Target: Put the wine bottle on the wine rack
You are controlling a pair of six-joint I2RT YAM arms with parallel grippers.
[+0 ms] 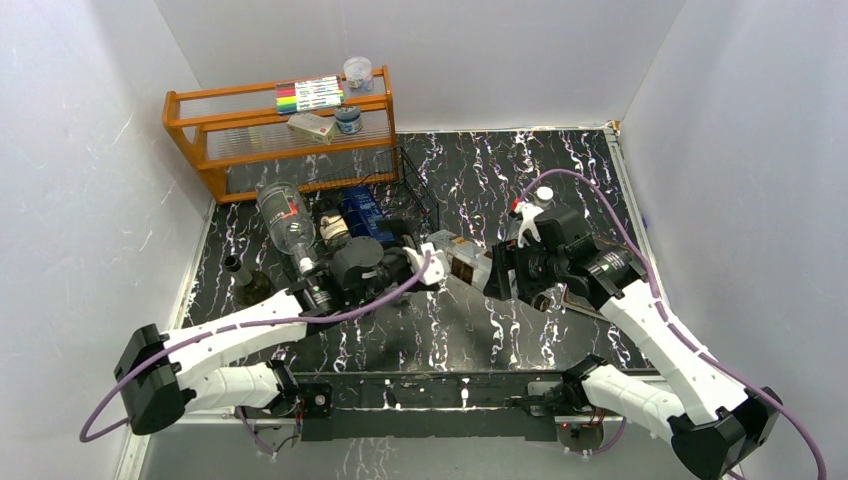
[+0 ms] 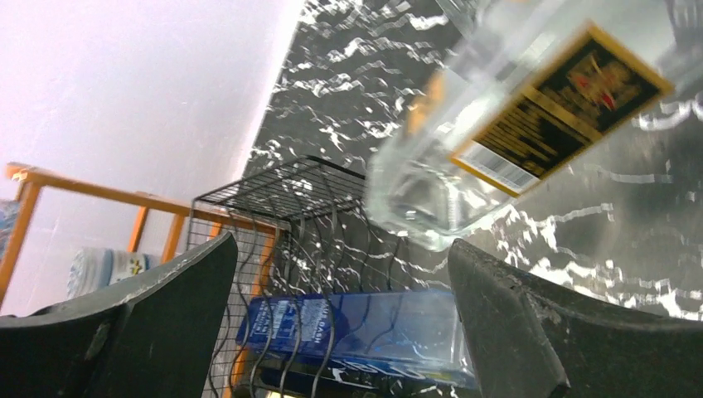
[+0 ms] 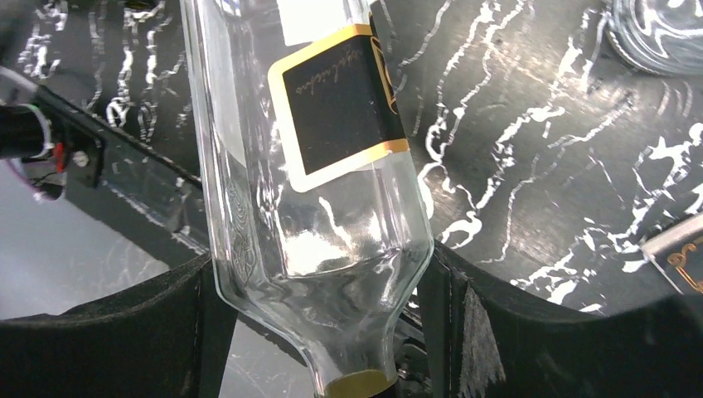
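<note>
The wine bottle (image 1: 462, 265) is clear glass with a black, gold-edged label. It is held off the table, lying roughly level. My right gripper (image 1: 503, 272) is shut on its shoulder just above the neck, as the right wrist view (image 3: 323, 261) shows, with the bottle (image 3: 319, 157) filling the gap. My left gripper (image 1: 415, 258) is open at the bottle's base. In the left wrist view (image 2: 341, 245) the base (image 2: 431, 199) hangs just above the right finger. The black wire wine rack (image 1: 412, 195) lies beyond (image 2: 273, 199) and holds a blue bottle (image 2: 365, 327).
An orange wooden shelf (image 1: 280, 135) with small items stands at the back left. A clear bottle with a red label (image 1: 285, 222) and a dark bottle (image 1: 243, 278) lie left of the rack. A clear bottle with a white cap (image 1: 530, 212) stands behind my right wrist.
</note>
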